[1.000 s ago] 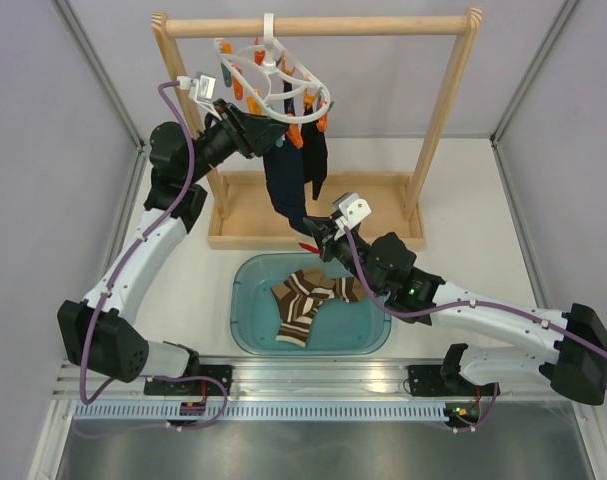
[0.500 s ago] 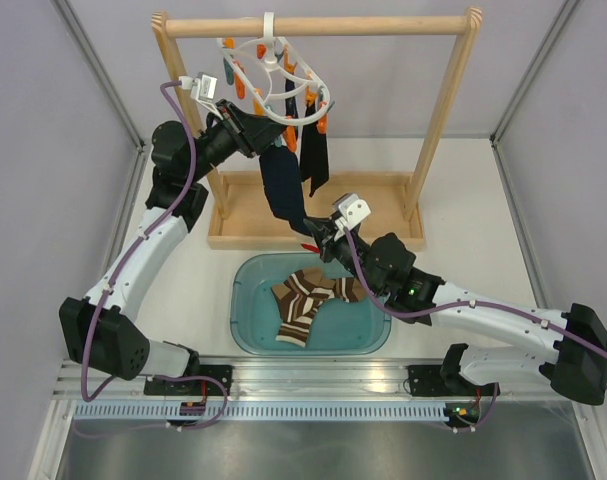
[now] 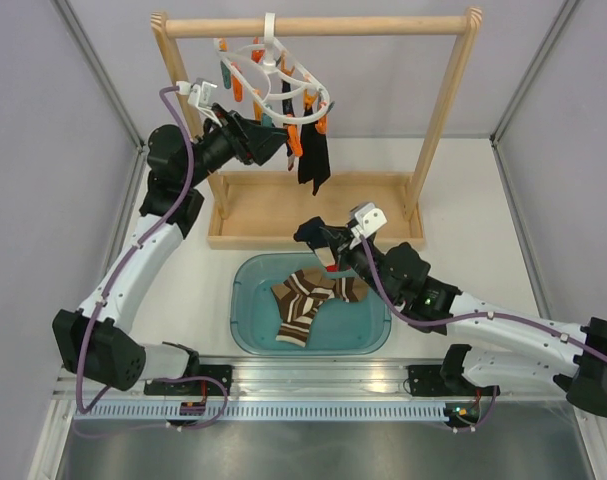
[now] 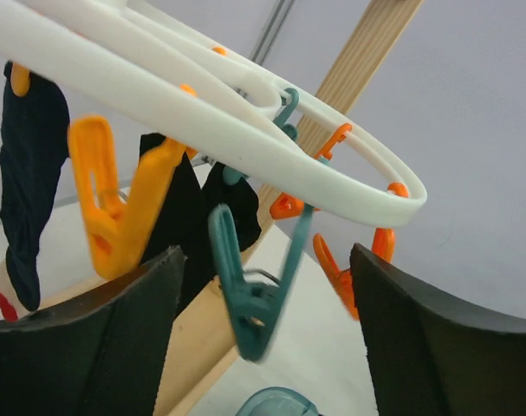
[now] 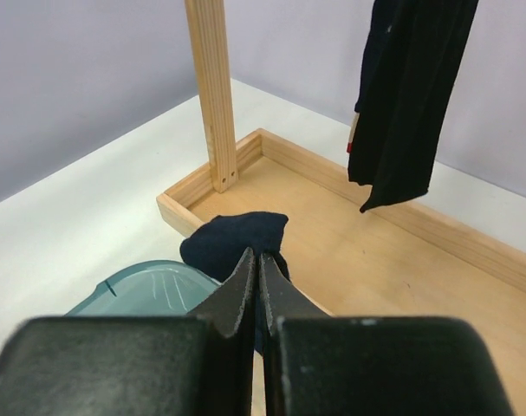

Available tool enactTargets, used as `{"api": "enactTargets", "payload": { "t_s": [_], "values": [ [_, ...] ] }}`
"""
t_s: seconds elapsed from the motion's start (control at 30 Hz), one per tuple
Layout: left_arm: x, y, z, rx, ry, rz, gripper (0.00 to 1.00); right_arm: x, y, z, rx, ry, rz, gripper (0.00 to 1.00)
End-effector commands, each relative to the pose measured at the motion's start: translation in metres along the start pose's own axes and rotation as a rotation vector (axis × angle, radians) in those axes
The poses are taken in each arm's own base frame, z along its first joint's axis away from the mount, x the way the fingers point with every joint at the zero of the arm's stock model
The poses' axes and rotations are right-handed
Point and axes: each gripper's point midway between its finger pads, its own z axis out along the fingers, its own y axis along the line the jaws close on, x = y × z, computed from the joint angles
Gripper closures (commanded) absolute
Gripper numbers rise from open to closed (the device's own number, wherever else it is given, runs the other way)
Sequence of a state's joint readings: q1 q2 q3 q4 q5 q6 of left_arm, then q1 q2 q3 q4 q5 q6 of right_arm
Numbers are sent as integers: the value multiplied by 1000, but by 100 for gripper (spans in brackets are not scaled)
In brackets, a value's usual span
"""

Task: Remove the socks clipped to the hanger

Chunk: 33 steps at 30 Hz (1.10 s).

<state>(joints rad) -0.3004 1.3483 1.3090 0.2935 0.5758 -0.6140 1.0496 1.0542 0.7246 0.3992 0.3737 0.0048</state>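
Note:
The white hanger [image 3: 273,68] hangs from the wooden rail, with orange and teal pegs. Dark socks [image 3: 311,150] stay clipped to it. My left gripper [image 3: 276,140] is open just under the ring; in the left wrist view [image 4: 267,256] a teal peg [image 4: 254,299] dangles between its jaws, with a navy sock [image 4: 27,182] to the left. My right gripper [image 3: 328,245] is shut on a navy sock [image 5: 232,238] that is off the hanger, held over the wooden base near the basin. Brown striped socks [image 3: 308,293] lie in the teal basin [image 3: 245,330].
The wooden rail frame [image 3: 443,120] stands on a wooden tray base [image 3: 368,195], which also shows in the right wrist view [image 5: 392,243]. A dark sock [image 5: 410,95] hangs above it. Grey walls close in both sides.
The navy sock has come off its peg. My right gripper has pulled it down and to the right. The left gripper has drawn back a little and the hanger has turned slightly.

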Motion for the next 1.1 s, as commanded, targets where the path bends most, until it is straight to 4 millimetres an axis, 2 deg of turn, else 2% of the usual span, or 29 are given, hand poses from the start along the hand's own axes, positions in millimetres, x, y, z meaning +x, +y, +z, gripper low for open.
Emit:
{"api": "enactTargets", "payload": {
  "t_s": [0.0,0.1,0.23,0.33,0.37,0.4,0.5,0.53,0.57,0.6,0.63,0.67,0.73,0.77,0.8,0.83,0.87,0.97,1.07],
  "values": [
    [-2,-8,-16,-14,-2,91,16,-2,-13,-12,44,-3,13,99],
    [3,-5,-24,-47,24,117,5,-1,-19,-20,64,7,6,99],
    [11,-2,-38,-94,52,148,1,2,-23,-28,69,32,-1,99],
    [21,7,-54,-169,88,175,0,8,-24,-33,68,46,2,99],
    [27,18,-62,-230,103,189,0,16,-25,-36,70,70,-5,99],
    [24,15,-71,-258,93,205,0,21,-25,-37,70,81,1,99],
    [36,30,-99,-381,121,238,0,36,-23,-42,60,118,21,99],
    [30,21,-116,-405,98,259,0,38,-21,-44,50,121,31,99],
    [36,34,-130,-482,104,281,0,43,-21,-45,48,133,37,99],
    [34,34,-141,-515,92,300,0,45,-18,-46,42,137,55,99],
    [28,28,-155,-539,62,326,0,48,-14,-46,30,145,60,99],
    [37,39,-169,-604,81,345,0,50,-10,-47,19,148,63,99],
    [43,43,-184,-644,79,358,0,55,5,-48,-12,159,61,99],
    [48,50,-198,-698,71,370,0,52,14,-47,-25,154,61,99],
    [52,53,-203,-718,71,372,0,52,21,-47,-33,156,55,99],
    [54,55,-207,-733,68,378,0,59,40,-48,-72,181,36,99],
    [60,62,-213,-762,77,386,0,55,45,-46,-57,176,33,99],
    [62,64,-217,-778,86,387,0,64,75,-45,-116,191,58,99],
    [67,67,-219,-786,98,386,0,80,90,-40,-140,212,91,99]
  ]
}}
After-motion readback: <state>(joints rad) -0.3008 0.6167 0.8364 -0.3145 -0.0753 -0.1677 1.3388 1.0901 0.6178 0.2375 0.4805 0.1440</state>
